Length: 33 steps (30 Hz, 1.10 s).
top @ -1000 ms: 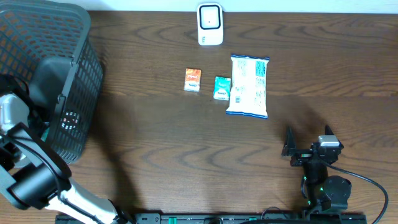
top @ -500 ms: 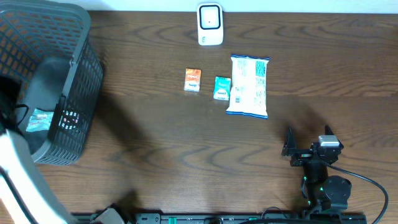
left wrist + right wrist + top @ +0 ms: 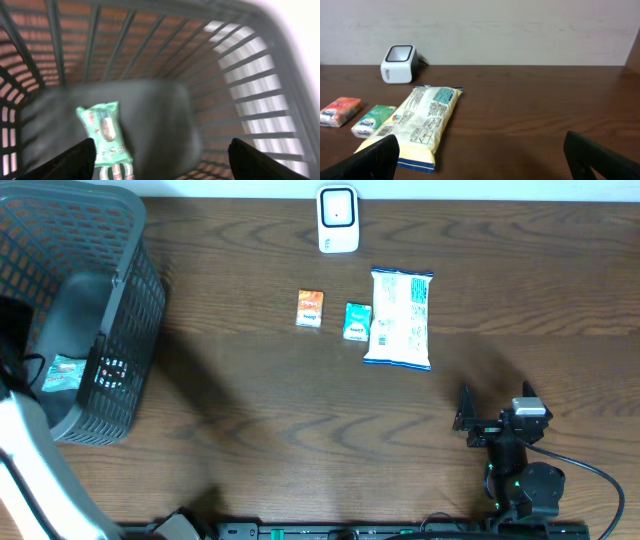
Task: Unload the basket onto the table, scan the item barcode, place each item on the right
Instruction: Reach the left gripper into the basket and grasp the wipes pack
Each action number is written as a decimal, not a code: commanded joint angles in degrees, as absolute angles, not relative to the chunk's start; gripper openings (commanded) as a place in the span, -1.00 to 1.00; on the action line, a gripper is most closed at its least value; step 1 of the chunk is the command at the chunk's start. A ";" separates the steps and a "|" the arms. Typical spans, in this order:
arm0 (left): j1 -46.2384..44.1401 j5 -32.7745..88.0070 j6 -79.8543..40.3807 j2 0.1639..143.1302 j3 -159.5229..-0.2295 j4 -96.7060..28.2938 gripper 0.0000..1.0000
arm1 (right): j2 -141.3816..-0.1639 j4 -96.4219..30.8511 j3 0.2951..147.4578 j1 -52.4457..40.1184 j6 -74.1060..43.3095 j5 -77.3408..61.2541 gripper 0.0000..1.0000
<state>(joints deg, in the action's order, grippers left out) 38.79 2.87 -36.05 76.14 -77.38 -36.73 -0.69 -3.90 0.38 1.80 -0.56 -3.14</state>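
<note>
Left wrist view is showing the left gripper [image 3: 162, 145] hanging spread over a green packet [image 3: 102, 132] lying lower left in the basket [image 3: 240, 75]; the right gripper [image 3: 481, 137] is resting spread.

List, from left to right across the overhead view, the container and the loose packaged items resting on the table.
dark mesh basket → orange packet → green packet → white bag

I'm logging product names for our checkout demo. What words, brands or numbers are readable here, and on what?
No text can be read.
white bag: dense print, too small to read.
orange pack: logo blurred.
green pack: logo blurred.
green packet in the basket: print blurred.
scanner: no text visible.
</note>
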 commanded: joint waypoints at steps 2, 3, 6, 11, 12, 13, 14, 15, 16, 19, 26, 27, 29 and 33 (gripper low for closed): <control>38.83 1.39 -35.68 85.54 -77.10 -37.21 0.74 | -0.38 -4.14 0.32 2.15 -0.14 -2.98 0.99; 38.83 1.39 -35.68 87.09 -77.10 -37.21 0.75 | -0.38 -4.12 0.32 2.15 -0.14 -2.96 0.99; 38.83 1.39 -35.68 92.05 -77.10 -37.34 0.77 | -0.38 -4.12 0.32 2.15 -0.14 -2.98 0.99; 38.83 1.45 -35.94 99.33 -77.10 -38.28 0.77 | -0.38 -4.14 0.32 2.15 -0.14 -2.98 0.99; 38.83 1.45 -35.92 100.49 -77.10 -38.46 0.78 | -0.38 -4.14 0.32 2.15 -0.14 -2.96 0.98; 38.83 1.45 -35.92 101.43 -77.10 -38.54 0.77 | -0.38 -4.14 0.32 2.15 -0.14 -2.98 0.99; 38.83 1.45 -35.92 102.50 -77.10 -38.54 0.78 | -0.38 -4.14 0.32 2.15 -0.14 -2.98 0.99; 38.83 1.45 -35.92 103.24 -77.10 -38.54 0.79 | -0.38 -4.14 0.32 2.15 -0.14 -2.98 0.99; 38.83 1.48 -35.94 104.12 -77.10 -38.46 0.81 | -0.38 -4.14 0.32 2.15 -0.14 -2.98 0.98; 38.83 2.15 -35.90 106.02 -77.10 -38.02 0.97 | -0.38 -4.14 0.32 2.15 -0.14 -2.96 0.98; 38.83 3.42 -35.66 109.71 -77.10 -37.08 0.97 | -0.38 -4.14 0.32 2.15 -0.14 -2.98 0.99; 38.83 3.42 -35.66 110.17 -77.10 -37.08 0.98 | -0.38 -4.14 0.32 2.15 -0.14 -2.98 0.99; 38.83 3.42 -35.66 111.26 -77.10 -37.23 0.87 | -0.38 -4.14 0.32 2.15 -0.14 -2.96 0.99; 38.83 3.38 -35.66 112.25 -77.10 -38.15 0.53 | -0.38 -4.14 0.32 2.15 -0.14 -2.96 0.99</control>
